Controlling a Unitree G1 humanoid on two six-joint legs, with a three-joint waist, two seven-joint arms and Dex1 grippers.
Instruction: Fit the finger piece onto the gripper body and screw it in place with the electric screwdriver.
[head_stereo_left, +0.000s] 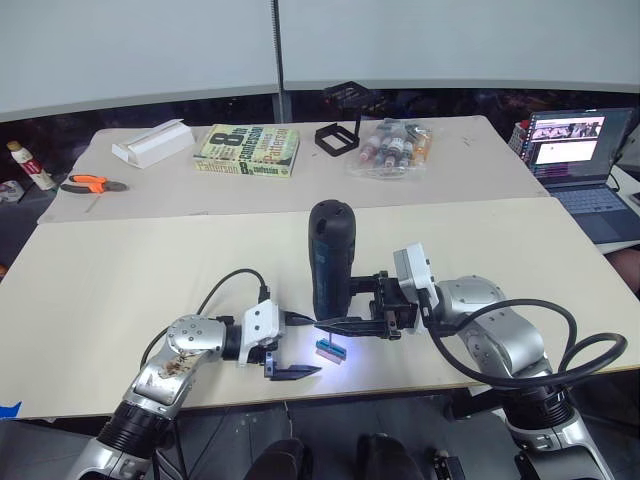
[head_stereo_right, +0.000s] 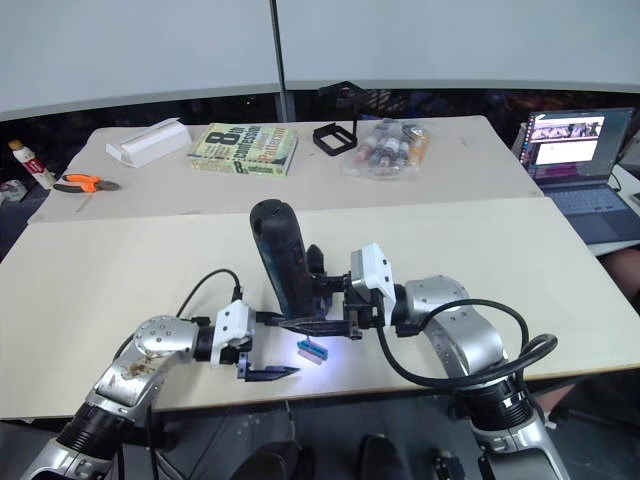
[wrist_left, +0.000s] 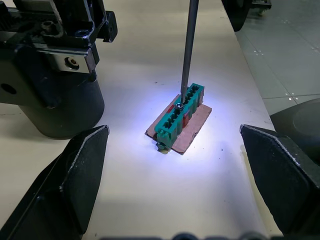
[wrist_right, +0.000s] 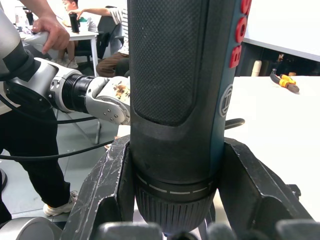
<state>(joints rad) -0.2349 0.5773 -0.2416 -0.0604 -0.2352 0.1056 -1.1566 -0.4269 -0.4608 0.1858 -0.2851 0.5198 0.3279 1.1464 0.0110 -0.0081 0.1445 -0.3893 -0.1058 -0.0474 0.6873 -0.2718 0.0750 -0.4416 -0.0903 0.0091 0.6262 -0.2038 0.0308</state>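
open table beyond screwdriver

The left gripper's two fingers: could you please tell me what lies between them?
In the left wrist view, the green block on its brown pad lies between the left gripper's open fingers, touching neither; the electric screwdriver's bit meets it.

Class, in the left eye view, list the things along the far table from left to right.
Orange-handled pliers → white rectangular box → green paperback book → black wire-frame stand → clear bag of small bottles → open laptop.
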